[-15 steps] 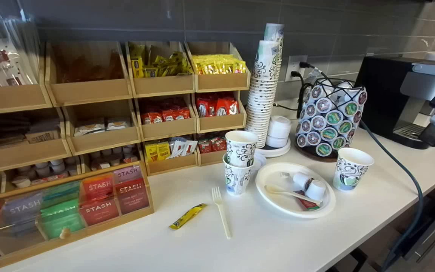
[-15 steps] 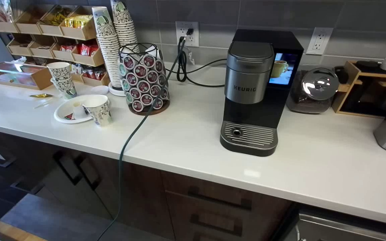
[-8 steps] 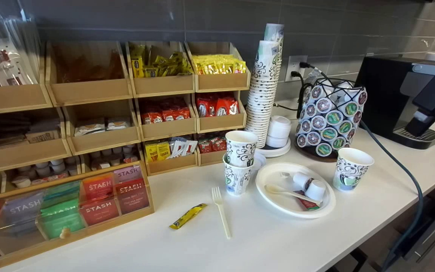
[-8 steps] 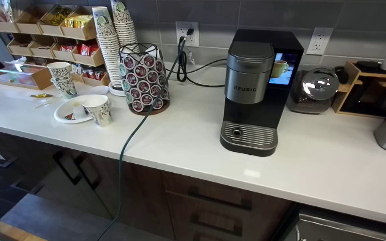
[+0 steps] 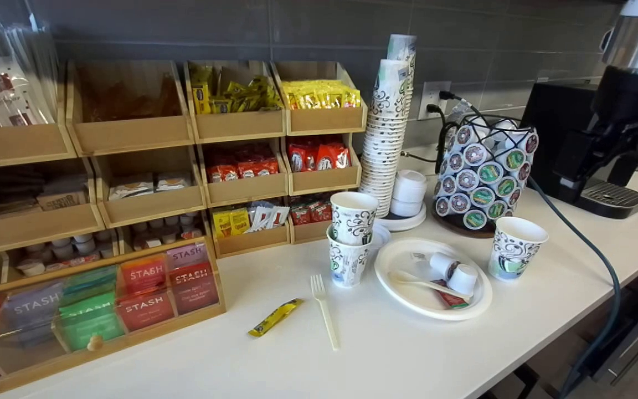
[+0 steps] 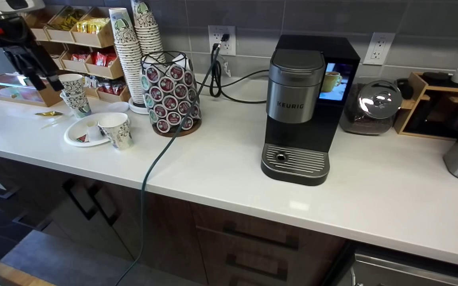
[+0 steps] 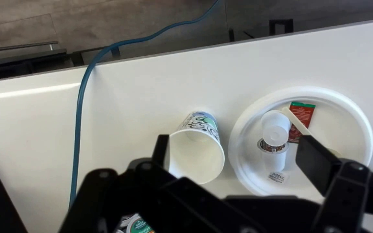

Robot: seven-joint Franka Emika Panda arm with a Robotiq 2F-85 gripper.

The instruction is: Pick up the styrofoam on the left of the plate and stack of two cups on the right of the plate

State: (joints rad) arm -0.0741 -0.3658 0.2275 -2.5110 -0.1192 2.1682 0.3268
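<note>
– Please begin at the left, in an exterior view.

– First there is a tiered organizer of pale wood [image 5: 238, 126], with small packets [image 5: 319, 95] in its bins. Then a thin yellow packet [image 5: 276, 317] and a cream-coloured plastic fork [image 5: 327, 317] lie near each other on the white tabletop [image 5: 274, 366].

– What stands next to these?

– The two nested white disposable cups with green and dark print [image 5: 351, 238] stand upright, just beside the fork. The upper cup sits inside the lower. Behind them rise tall columns of upside-down printed white cups [image 5: 385, 138].

– And after this?

– The round white disposable plate [image 5: 414, 299]. It carries two small white pods [image 5: 466, 277], a cream-coloured spoon [image 5: 428, 283] and a red packet with a green edge [image 5: 454, 303].

– Please continue to the right.

– The single white disposable cup with the same print [image 5: 518, 246] stands upright, to the right of the plate here, but to its left in the wrist view. A narrow strip of tabletop shows between cup and plate.

– And what is the last?

– At the far right hangs the black two-fingered hand [image 7: 236, 157], partly covering the black coffee machine [image 5: 551, 124]. Its fingers [image 7: 314, 163] are spread wide. It is above the tabletop, apart from the single cup; in the wrist view, one finger hides a little of this cup's left rim.
</note>
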